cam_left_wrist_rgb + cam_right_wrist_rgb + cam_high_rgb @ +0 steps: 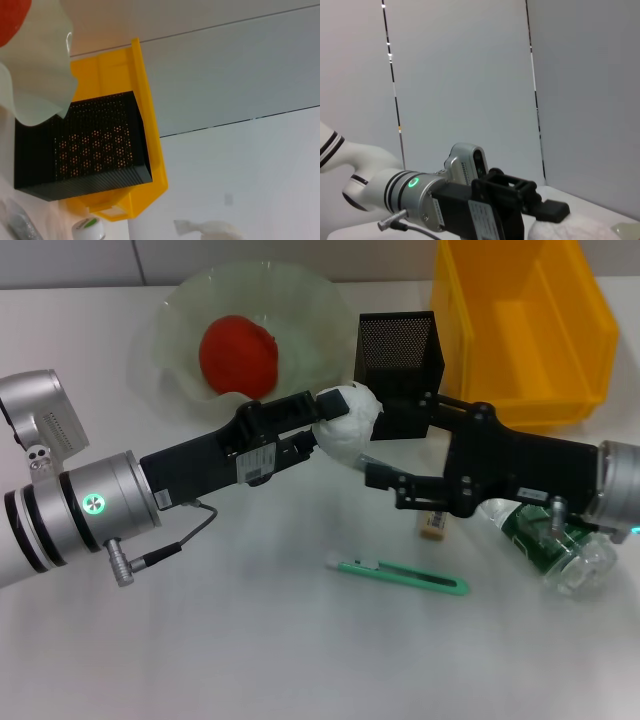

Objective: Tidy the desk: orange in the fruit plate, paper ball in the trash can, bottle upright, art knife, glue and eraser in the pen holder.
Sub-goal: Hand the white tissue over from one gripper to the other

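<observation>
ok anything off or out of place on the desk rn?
Yes. The bottle lies on its side under the right arm. The art knife and eraser are loose on the desk, not in the pen holder. The left gripper holds the paper ball short of the yellow bin.

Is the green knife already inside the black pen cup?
No, the green knife lies flat on the white desk, well in front of the black pen cup, which stands beside the yellow bin.

I count one orange (pixel 238 354), one paper ball (pixel 349 424), one bottle (pixel 560 545), one art knife (pixel 398 575), one eraser (pixel 433 526), one pen holder (pixel 399 352).
</observation>
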Motion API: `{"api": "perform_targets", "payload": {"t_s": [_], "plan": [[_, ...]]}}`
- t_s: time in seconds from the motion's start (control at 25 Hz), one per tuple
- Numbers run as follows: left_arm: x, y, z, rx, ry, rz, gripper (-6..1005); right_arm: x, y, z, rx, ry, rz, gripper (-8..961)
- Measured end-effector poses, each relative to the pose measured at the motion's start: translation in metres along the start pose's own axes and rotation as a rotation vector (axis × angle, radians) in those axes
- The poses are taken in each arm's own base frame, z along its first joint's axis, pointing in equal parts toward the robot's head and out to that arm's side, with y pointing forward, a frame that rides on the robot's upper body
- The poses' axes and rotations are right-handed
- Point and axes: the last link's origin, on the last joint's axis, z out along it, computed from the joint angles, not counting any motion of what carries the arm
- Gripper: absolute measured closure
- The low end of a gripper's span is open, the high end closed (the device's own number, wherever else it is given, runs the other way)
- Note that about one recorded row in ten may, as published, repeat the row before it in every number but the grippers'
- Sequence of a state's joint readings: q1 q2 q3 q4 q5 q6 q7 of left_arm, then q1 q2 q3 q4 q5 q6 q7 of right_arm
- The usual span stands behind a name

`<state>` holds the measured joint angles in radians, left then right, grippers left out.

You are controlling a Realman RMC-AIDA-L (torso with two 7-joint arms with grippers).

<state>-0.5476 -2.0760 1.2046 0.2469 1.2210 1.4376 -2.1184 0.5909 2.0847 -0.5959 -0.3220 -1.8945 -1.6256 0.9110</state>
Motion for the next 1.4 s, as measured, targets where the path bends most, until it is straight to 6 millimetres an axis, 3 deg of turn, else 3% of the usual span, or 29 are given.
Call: {"api": "perform_targets", "payload": {"t_s": [0.64,1.4], "plan": [[0.0,0.003,0.001,-0.016,-0.004,-0.007,499,-0.002,-0.008,0.032,0.011,0.009,-0.022,242],[0.0,0.003,0.001,-0.019,-0.002,-0.009,478,-0.002,-0.008,0.031,0.016,0.005,-0.023,247]]}}
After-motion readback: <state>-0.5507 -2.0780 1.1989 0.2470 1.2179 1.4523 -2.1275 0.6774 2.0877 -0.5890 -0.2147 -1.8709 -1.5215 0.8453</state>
